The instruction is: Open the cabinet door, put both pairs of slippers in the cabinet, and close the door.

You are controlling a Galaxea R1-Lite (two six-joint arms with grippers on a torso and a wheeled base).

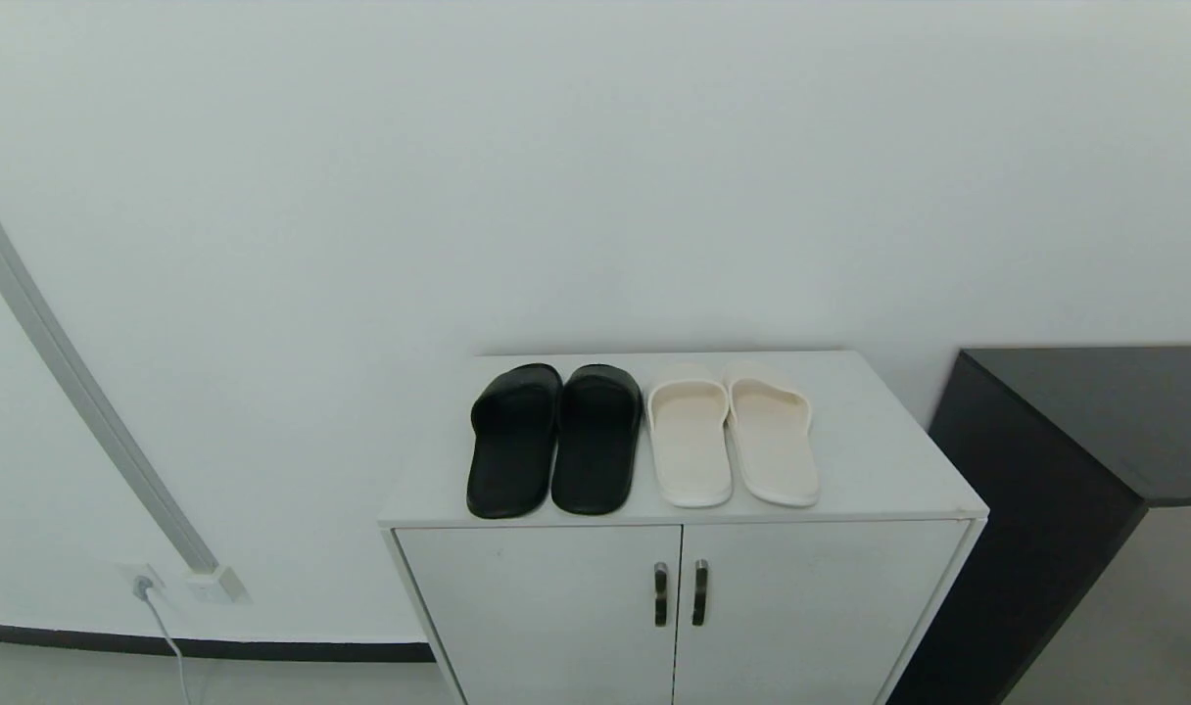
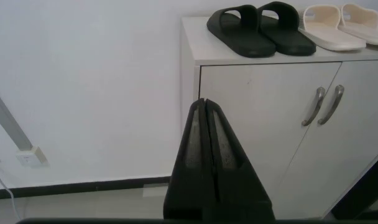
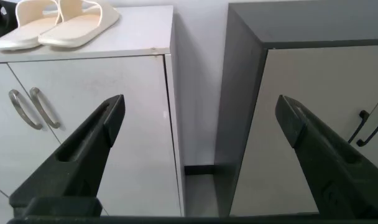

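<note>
Facing the shut cabinet at lower centre, our left hand pinched closed, right hand spread wide, we judge the black slippers and cream slippers on top light, bendy, grippable by their straps.

Black slippers, cream slippers atop cabinet

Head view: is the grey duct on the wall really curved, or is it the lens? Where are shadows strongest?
Head view: the grey duct and the dark skirting both bow, so probably lens distortion; shadows there are faint. Right wrist view: the gap between white cabinet and dark cabinet is the shadiest part. Left wrist view: the handles carry small highlights.
</note>
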